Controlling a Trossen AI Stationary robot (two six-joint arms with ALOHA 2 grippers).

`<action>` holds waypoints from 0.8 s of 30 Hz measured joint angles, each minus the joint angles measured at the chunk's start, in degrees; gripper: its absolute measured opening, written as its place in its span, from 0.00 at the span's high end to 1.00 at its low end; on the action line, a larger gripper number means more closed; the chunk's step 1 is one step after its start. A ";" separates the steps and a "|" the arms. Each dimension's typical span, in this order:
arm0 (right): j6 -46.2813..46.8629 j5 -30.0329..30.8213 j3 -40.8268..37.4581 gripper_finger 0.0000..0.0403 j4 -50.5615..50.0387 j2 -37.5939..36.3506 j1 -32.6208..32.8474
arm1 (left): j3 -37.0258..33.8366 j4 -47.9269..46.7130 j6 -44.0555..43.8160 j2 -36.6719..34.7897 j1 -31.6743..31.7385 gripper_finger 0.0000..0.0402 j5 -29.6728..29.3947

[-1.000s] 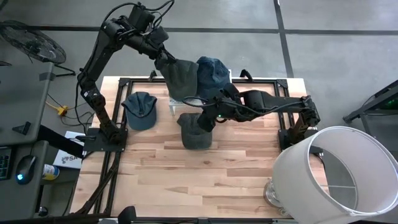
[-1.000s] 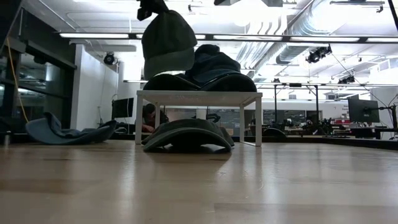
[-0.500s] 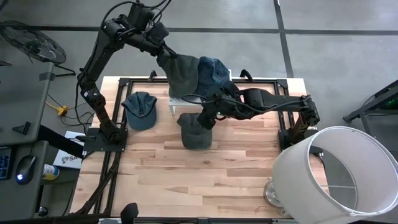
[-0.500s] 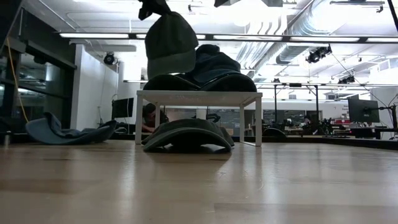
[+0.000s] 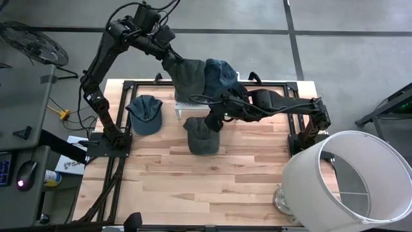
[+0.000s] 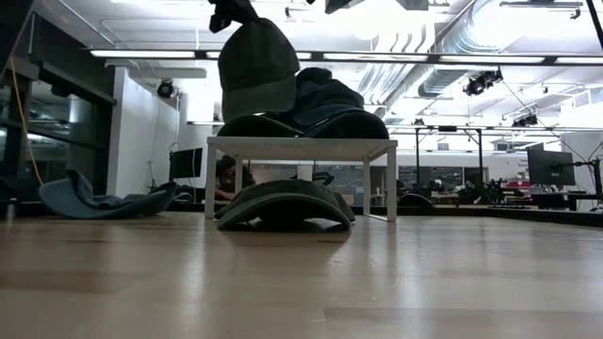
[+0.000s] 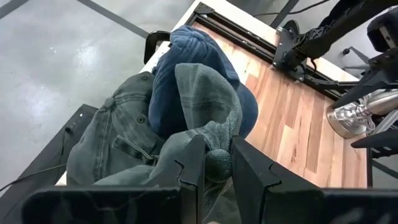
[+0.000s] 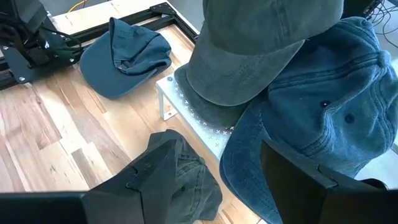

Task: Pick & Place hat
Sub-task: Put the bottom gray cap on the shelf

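Olive-green cap (image 5: 190, 76): pinched at the crown by left gripper (image 7: 210, 163), hanging clear above the white stand (image 6: 300, 146), brim lowest, just over the caps already there.
Left gripper: fingers (image 7: 193, 165) closed tight on a fold of the cap's fabric; raised over the stand's back-left part.
Blue denim cap (image 5: 221, 73): on the stand's top, beside the hanging cap (image 8: 261, 46).
Dark cap on stand (image 6: 256, 125): under the hanging one, resting on the stand's top.
Dark grey cap (image 5: 201, 135): flat on the wooden table (image 5: 212, 180), at the stand's front edge.
Teal cap (image 5: 145, 113): on the table, well left of the stand.
Right gripper (image 8: 214, 174): fingers partly open, holding nothing; raised at the stand's front, over the dark grey cap.
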 joint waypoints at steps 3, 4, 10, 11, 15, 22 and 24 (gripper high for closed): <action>0.00 0.00 0.00 0.45 0.00 0.00 -0.12 | 0.25 -0.07 0.00 -0.18 0.00 0.87 0.31; 0.00 -0.01 0.00 0.45 0.00 0.00 -0.17 | 0.66 -0.43 -0.04 -0.18 0.00 0.87 0.28; 0.00 -0.04 0.00 0.45 0.00 0.00 -0.18 | 0.73 -0.55 -0.48 -1.72 -0.01 0.87 1.20; 0.00 -0.07 0.00 0.45 0.00 0.00 -0.18 | 0.76 -0.86 -0.64 -2.00 -0.02 0.87 1.12; 0.00 -0.04 0.00 0.45 0.02 0.00 -0.18 | 0.81 -1.93 -1.25 -2.32 -0.02 0.87 1.52; 0.01 0.07 0.00 0.45 0.02 0.00 -0.18 | 0.81 -2.14 -0.13 -1.81 -0.01 0.87 -2.05; 0.02 0.07 0.00 0.45 0.04 0.00 -0.18 | 0.79 -1.56 -0.06 -1.48 0.10 0.87 -2.92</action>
